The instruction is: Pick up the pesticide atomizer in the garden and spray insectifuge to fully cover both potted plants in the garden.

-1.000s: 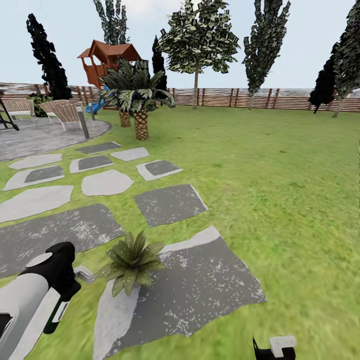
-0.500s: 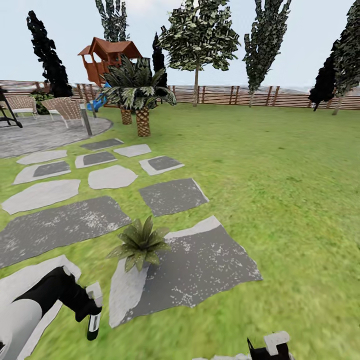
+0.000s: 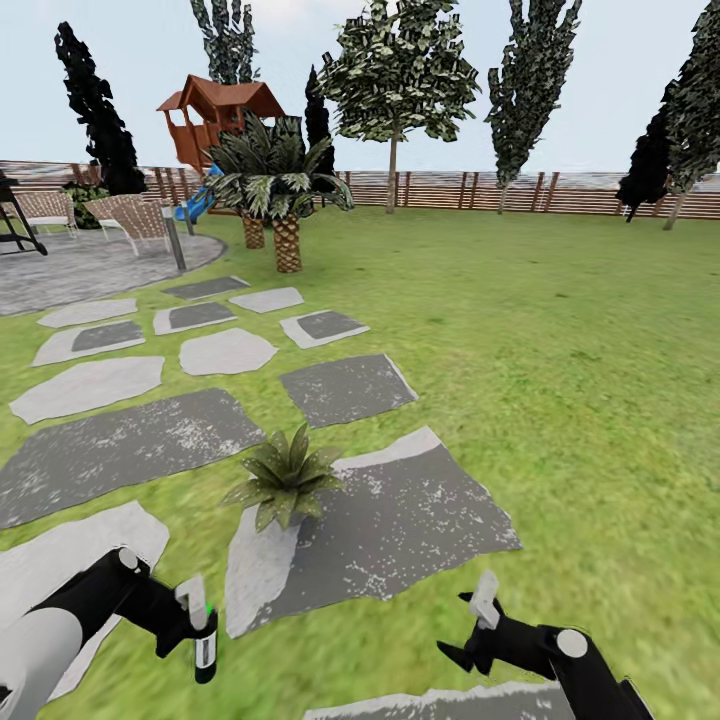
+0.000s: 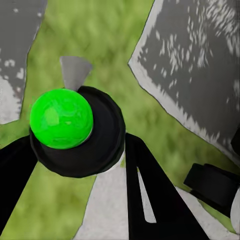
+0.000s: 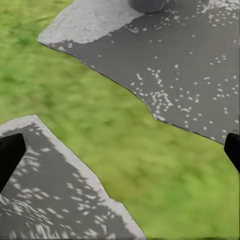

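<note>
The pesticide atomizer (image 3: pixel 205 652), a small black bottle with a bright green cap (image 4: pixel 61 118), sits between the black fingers (image 4: pixel 150 200) of my left gripper (image 3: pixel 198 628), which is shut on it low over the grass at the lower left. One potted plant (image 3: pixel 287 480), a rosette of pointed green leaves, stands on the left edge of a big dark stepping stone (image 3: pixel 400 530), ahead of the left gripper. Its grey pot (image 5: pixel 147 4) peeks into the right wrist view. My right gripper (image 3: pixel 472 628) hovers open at the lower right, nothing between its fingers.
The garden lawn (image 3: pixel 560 380) spreads to the right. Grey and pale stepping stones (image 3: pixel 120 450) run off to the left toward a paved patio with chairs (image 3: pixel 130 222). Short palms (image 3: pixel 285 190), a playhouse (image 3: pixel 215 120), trees and a slatted fence (image 3: pixel 500 195) stand far back.
My left arm has shifted, with the atomizer still in its gripper. My right arm has risen into the picture. The view shifted slightly.
</note>
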### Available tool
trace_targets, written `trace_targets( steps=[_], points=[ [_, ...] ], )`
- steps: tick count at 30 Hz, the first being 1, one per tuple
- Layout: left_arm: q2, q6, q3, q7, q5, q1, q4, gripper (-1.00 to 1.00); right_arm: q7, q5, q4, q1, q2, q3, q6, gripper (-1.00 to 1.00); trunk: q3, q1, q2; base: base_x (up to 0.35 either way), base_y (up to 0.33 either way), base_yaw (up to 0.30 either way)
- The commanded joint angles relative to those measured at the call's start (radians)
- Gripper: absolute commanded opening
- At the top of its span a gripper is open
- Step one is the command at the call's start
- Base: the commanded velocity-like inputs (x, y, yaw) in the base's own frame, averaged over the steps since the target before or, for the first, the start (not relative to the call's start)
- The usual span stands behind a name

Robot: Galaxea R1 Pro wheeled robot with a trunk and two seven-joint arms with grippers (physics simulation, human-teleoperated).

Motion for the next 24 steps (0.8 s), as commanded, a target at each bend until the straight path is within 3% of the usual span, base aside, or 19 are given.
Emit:
trace_targets(
  steps=[1, 7, 10, 21, 24],
  points=[
    [0.006, 0.008, -0.010, 0.003, -0.006, 0.006, -0.007, -1.00, 0.010, 0.009, 0.005, 0.005, 0.007, 0.001, -0.001, 1.00, -0.001, 0.000, 0.000, 0.000, 0.000, 0.000],
    [0.040, 0.042, -0.037, 0.037, -0.042, -0.009, -0.041, -1.00, 0.044, 0.007, 0.039, 0.039, 0.041, 0.031, 0.017, 1.00, -0.001, 0.000, 0.000, 0.000, 0.000, 0.000],
    [0.058, 0.059, -0.041, 0.053, -0.061, -0.007, -0.058, -1.00, 0.050, 0.006, 0.056, 0.042, 0.044, 0.032, 0.018, 1.00, -0.001, 0.000, 0.000, 0.000, 0.000, 0.000],
    [0.045, 0.085, -0.044, 0.031, -0.067, -0.008, -0.096, -1.00, 0.065, 0.004, 0.038, 0.042, 0.046, 0.035, 0.018, 1.00, -0.001, 0.000, 0.000, 0.000, 0.000, 0.000],
    [0.030, 0.085, -0.046, 0.031, -0.069, -0.008, -0.107, -1.00, 0.065, 0.004, 0.022, 0.043, 0.046, 0.035, 0.019, 1.00, -0.001, 0.000, 0.000, 0.000, 0.000, 0.000]
  ],
)
